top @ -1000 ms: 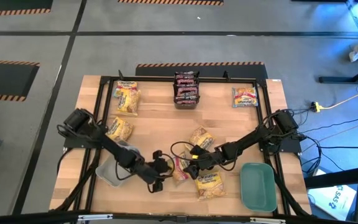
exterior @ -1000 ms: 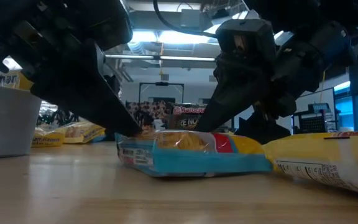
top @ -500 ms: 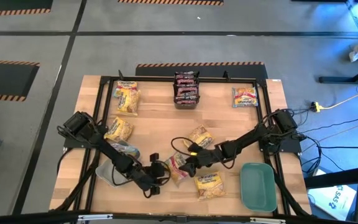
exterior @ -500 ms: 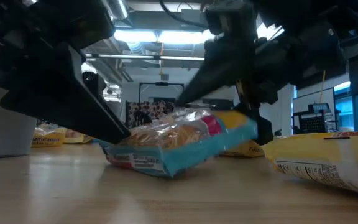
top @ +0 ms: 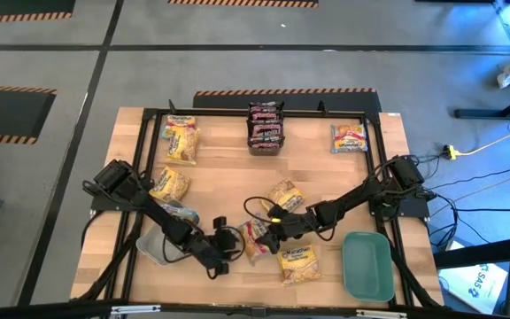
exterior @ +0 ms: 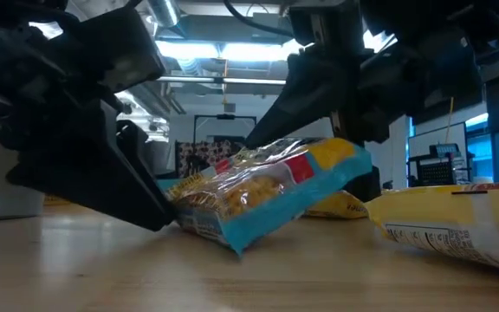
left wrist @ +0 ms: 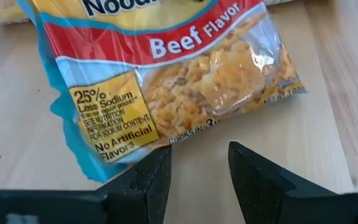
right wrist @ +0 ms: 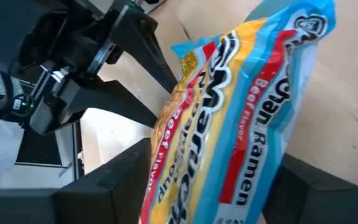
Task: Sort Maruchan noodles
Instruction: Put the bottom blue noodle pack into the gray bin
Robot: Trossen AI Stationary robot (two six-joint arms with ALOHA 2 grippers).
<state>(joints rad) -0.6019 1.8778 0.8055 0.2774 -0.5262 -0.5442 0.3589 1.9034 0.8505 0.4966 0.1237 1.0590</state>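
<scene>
The right gripper (top: 264, 237) holds one Beef Flavor packet (exterior: 267, 192) between its two fingers, near the front middle of the table (top: 228, 173). The packet is tilted: its right end is lifted and its lower left edge rests on the wood. The left gripper (top: 230, 248) is low on the table just left of this packet, its fingers (left wrist: 149, 177) parted and holding nothing, with the packet's edge just beyond the tips.

A yellow packet (top: 297, 263) lies just right of the held one, toward the near edge, and another yellow packet (top: 285, 197) lies just behind the right arm. Between these three there is little free room. The teal tray (top: 367, 264) sits at the near right corner and the grey tray (top: 153, 246) at the near left, partly under the left arm.

Along the far edge lie yellow packets (top: 182, 140) at the left, a stack of dark packets (top: 266, 126) in the middle and a pale packet (top: 348, 136) at the right. The middle of the table is open wood.
</scene>
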